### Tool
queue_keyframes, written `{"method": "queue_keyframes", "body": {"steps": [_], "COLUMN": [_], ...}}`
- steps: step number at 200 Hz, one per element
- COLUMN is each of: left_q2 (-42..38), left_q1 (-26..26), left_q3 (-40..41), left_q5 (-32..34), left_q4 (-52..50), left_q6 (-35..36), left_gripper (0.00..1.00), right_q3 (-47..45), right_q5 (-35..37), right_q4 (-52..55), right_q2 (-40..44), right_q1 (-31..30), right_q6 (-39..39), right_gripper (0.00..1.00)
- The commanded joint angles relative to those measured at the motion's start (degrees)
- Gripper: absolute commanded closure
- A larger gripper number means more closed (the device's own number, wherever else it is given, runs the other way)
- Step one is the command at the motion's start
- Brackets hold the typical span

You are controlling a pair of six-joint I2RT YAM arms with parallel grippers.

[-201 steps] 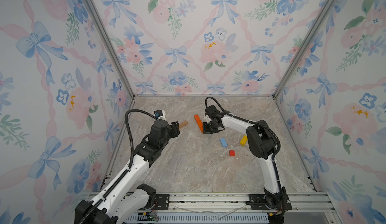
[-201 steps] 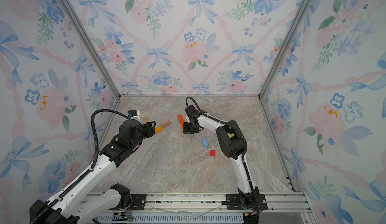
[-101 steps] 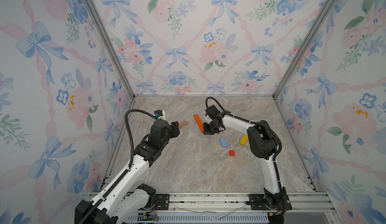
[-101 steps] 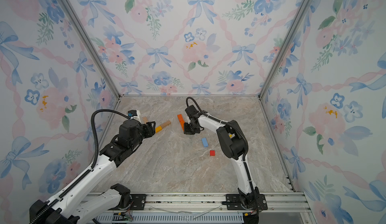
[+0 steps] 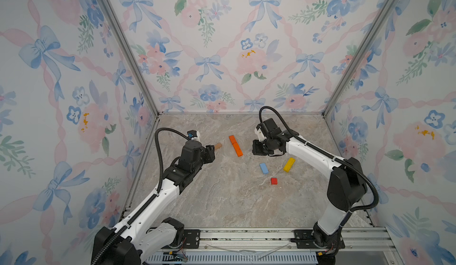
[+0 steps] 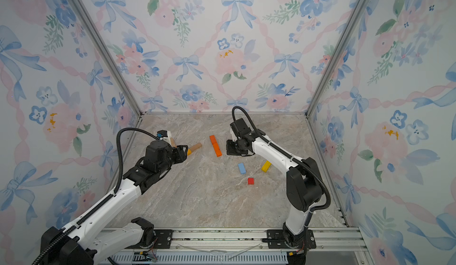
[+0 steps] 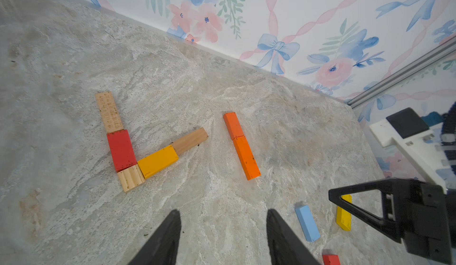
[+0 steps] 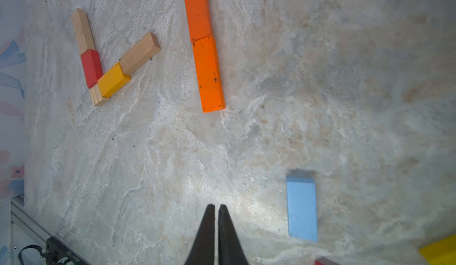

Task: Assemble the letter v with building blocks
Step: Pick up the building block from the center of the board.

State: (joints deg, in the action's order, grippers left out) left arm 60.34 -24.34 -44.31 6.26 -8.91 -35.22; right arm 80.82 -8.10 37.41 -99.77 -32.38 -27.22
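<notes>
The left gripper (image 7: pixel 223 226) stands open and empty above the marble table (image 7: pixel 74 54), clear of every block. Ahead of it lies the V-shaped group. One arm is a long wooden bar (image 7: pixel 109 112), a red block (image 7: pixel 121 150) and a ridged wooden block (image 7: pixel 130 181) laid end to end. The other arm is a yellow block (image 7: pixel 158 161) and a plain wooden bar (image 7: pixel 190 140), and the two arms meet at the ridged wooden block. The orange pair (image 7: pixel 240 145), two bars touching end to end, lies apart beside that group. The right gripper (image 8: pixel 216 209) is closed to a thin slit with nothing between its fingers. It hangs near one end of the orange pair, with a light blue block (image 8: pixel 302 207) just beside it. Both wrist views show the whole group. In both top views the left arm (image 5: pixel 192 157) covers part of it, in the top left one leaving only the tip of the plain wooden bar. Only the top views show the yellow bar (image 5: pixel 289 164) and the small red block (image 5: pixel 274 181) entire. The right wrist view cuts both at its edge, and in the left wrist view a right finger overlaps the yellow bar.
</notes>
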Motion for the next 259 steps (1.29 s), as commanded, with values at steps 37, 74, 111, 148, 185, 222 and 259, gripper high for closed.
{"method": "queue_keyframes", "body": {"steps": [37, 74, 111, 148, 185, 222, 259], "left_q2": [4.5, 7.2, 8.6, 8.7, 8.2, 7.9, 7.6], "left_q1": [0.2, 0.0, -0.5, -0.9, -1.0, -1.0, -1.1], "left_q3": [-2.3, -3.0, -2.7, -2.2, -1.7, -1.8, -1.7], "left_q5": [-6.1, -8.6, -9.2, -9.6, -9.7, -9.5, -9.3], "left_q4": [1.9, 2.3, 2.6, 2.5, 2.6, 2.0, 1.7], "left_q6": [-0.8, -1.1, -1.5, -1.7, -1.6, -1.6, -1.7], "left_gripper": [0.42, 0.43, 0.43, 0.43, 0.43, 0.43, 0.42], "right_q3": [-16.1, -24.9, -29.3, -30.1, -29.8, -29.1, -28.2], "right_q5": [10.1, 11.2, 10.2, 10.7, 10.6, 10.0, 9.8], "right_q4": [6.7, 5.3, 2.6, 0.4, -2.1, -4.4, -4.5], "right_q2": [10.5, 16.4, 15.9, 13.1, 10.2, 7.3, 5.3], "right_q1": [0.6, 0.5, 0.2, -0.3, -0.1, 0.6, 0.7], "right_q6": [-3.2, -7.1, -9.9, -10.1, -9.7, -9.3, -8.9], "right_gripper": [0.77, 0.59, 0.49, 0.36, 0.36, 0.48, 0.58]}}
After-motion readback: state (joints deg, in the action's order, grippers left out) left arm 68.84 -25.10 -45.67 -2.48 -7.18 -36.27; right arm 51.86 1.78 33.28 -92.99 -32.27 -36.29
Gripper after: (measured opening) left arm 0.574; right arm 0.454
